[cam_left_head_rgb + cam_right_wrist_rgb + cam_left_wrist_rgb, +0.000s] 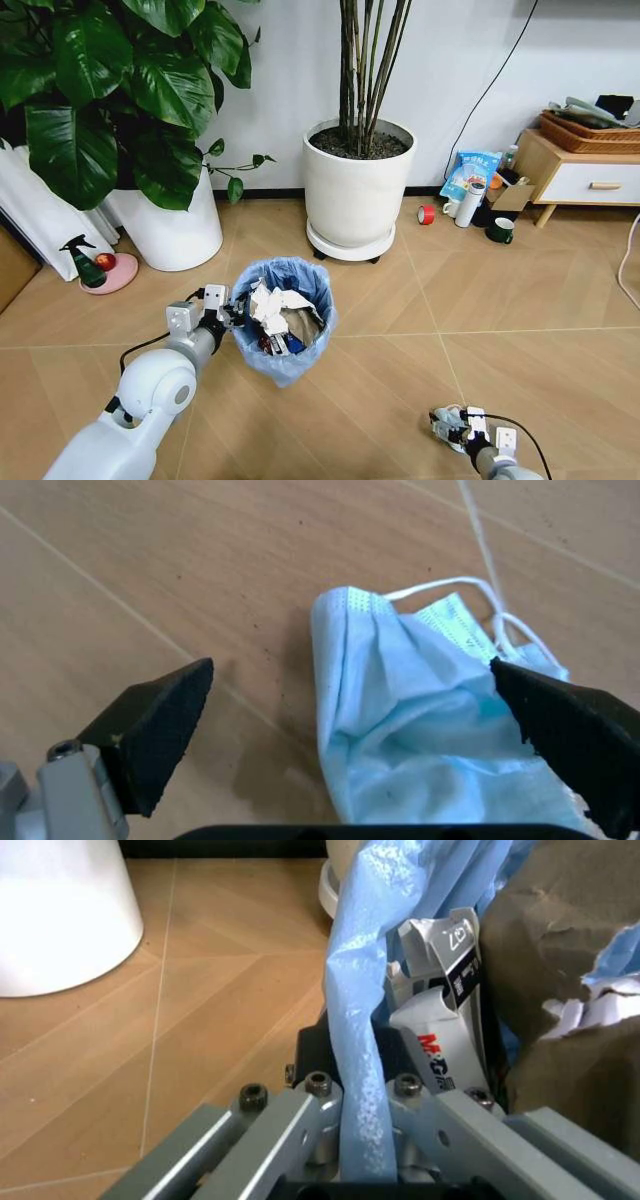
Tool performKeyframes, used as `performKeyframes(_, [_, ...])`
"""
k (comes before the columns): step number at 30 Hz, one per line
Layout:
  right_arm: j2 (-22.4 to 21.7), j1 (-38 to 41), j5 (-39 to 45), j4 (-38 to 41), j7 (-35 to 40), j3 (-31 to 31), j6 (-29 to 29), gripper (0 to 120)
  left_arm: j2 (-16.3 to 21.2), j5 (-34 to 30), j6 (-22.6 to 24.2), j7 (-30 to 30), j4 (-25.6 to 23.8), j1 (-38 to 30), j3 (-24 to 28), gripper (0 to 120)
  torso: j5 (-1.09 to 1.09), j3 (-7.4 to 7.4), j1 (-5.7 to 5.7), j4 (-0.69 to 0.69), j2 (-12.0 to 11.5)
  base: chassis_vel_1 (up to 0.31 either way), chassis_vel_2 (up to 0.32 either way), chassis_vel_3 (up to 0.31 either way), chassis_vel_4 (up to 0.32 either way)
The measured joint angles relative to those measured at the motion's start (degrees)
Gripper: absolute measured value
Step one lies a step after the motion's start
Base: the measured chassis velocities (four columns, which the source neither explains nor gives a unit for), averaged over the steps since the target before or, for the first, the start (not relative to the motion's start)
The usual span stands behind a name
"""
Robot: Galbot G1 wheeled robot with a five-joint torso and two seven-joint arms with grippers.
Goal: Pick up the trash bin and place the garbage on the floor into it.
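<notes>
The trash bin [285,325] is a small round bin lined with a crinkled light blue bag [360,990]. It holds crumpled white paper, a brown paper piece and a carton. My left gripper [230,314] is at the bin's left rim, and the left wrist view shows that gripper [362,1091] shut on the rim and bag. A light blue mask [420,735], one piece of the garbage, lies crumpled on the floor [150,577]. My right gripper [365,727] hangs just above the mask, open, with one finger on each side. In the head view it [447,424] is low at the front right.
Two big white plant pots [358,185] [175,228] stand behind the bin. At the back right are a red tape roll [426,214], a white bottle [468,203], a dark green mug [500,231] and a wooden cabinet [580,178]. A spray bottle [88,262] stands at the left.
</notes>
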Motion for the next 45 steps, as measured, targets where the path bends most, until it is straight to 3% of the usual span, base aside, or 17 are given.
performKeyframes(4, [0.59, 0.97, -0.26, -1.17, 0.66, 0.01, 0.19, 97, -0.03, -0.03, -0.05, 0.00, 0.14, -0.17, 0.00, 0, -0.03, 0.00, 0.00, 0.00, 0.00, 0.000, 0.000, 0.000, 0.000])
performKeyframes(8, [0.82, 1.05, -0.26, -1.17, 0.87, 0.26, 0.09, 85, -0.03, -0.08, -0.10, 0.03, 0.37, -0.44, 0.01, 0, -0.03, 0.00, 0.00, 0.00, 0.00, 0.000, 0.000, 0.000, 0.000])
performKeyframes(17, [1.44, 1.15, -0.14, -1.92, 1.22, 0.42, 0.05, 50, 0.10, -0.20, -0.31, 0.24, 0.72, -0.95, -0.09, 0, -0.02, 0.00, 0.00, 0.00, 0.00, 0.000, 0.000, 0.000, 0.000])
performKeyframes(19, [1.45, 1.16, -0.13, -1.98, 1.24, 0.44, 0.08, 48, 0.09, -0.21, -0.32, 0.24, 0.73, -0.97, -0.09, 0, -0.03, 0.00, 0.00, 0.00, 0.00, 0.000, 0.000, 0.000, 0.000])
performKeyframes(24, [1.58, 1.13, 0.27, -2.20, 1.47, 0.94, 0.22, 22, 0.07, -0.24, -0.48, 0.26, 0.75, -1.05, -0.11, 0, -0.01, 0.00, 0.00, 0.00, 0.00, 0.000, 0.000, 0.000, 0.000])
performKeyframes(30, [1.69, 1.11, 1.16, -1.19, 1.99, 1.69, 0.30, 1, 0.18, -0.36, -0.57, 0.08, 0.42, -1.00, -0.11, 0, 0.02, 0.00, 0.00, 0.00, 0.00, 0.000, 0.000, 0.000, 0.000])
performKeyframes(40, [-0.71, 1.02, 4.30, 13.24, 1.84, 4.79, -0.08, 0, 0.01, -0.26, -0.65, -0.38, 0.35, -0.20, -0.12, 0, -0.01, 0.00, 0.00, 0.00, 0.00, 0.000, 0.000, 0.000, 0.000])
performKeyframes(41, [-1.82, 1.31, 4.99, 16.74, 1.64, 5.17, -0.46, 0, -0.04, -0.23, -0.66, -0.49, 0.41, -0.10, -0.02, 0, -0.07, -0.01, 0.00, 0.01, 0.00, 0.000, 0.000, 0.000, 0.000])
performKeyframes(44, [-4.43, 2.16, 6.61, 23.20, 1.32, 5.14, -1.90, 0, -0.05, -0.17, -0.65, -0.68, 0.74, 0.03, 0.33, 0, 0.07, 0.01, 0.00, -0.02, 0.00, 0.000, 0.000, 0.000, 0.000])
performKeyframes(45, [-6.35, 3.69, 7.83, 27.15, 1.27, 4.43, -3.06, 0, -0.05, -0.12, -0.62, -0.71, 1.00, 0.01, 0.59, 0, -0.03, -0.01, -0.01, 0.00, 0.00, 0.000, 0.000, 0.000, 0.000])
